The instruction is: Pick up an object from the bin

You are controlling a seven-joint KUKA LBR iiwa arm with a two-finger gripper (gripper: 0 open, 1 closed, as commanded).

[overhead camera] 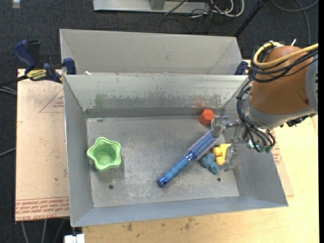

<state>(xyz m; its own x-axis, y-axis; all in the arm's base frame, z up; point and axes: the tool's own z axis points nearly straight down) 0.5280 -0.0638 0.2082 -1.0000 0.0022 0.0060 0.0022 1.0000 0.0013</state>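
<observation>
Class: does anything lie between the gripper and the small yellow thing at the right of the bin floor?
Nothing visible does. The gripper hangs right at the yellow thing. The head of the blue brush and a teal piece lie close beside it, so they may get nudged.

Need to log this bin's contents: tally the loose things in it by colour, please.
Green: 1, cup
Blue: 1, brush
Orange: 1, small piece
Yellow: 1, small piece
Teal: 1, small piece, touching the yellow one
Total: 5
</observation>
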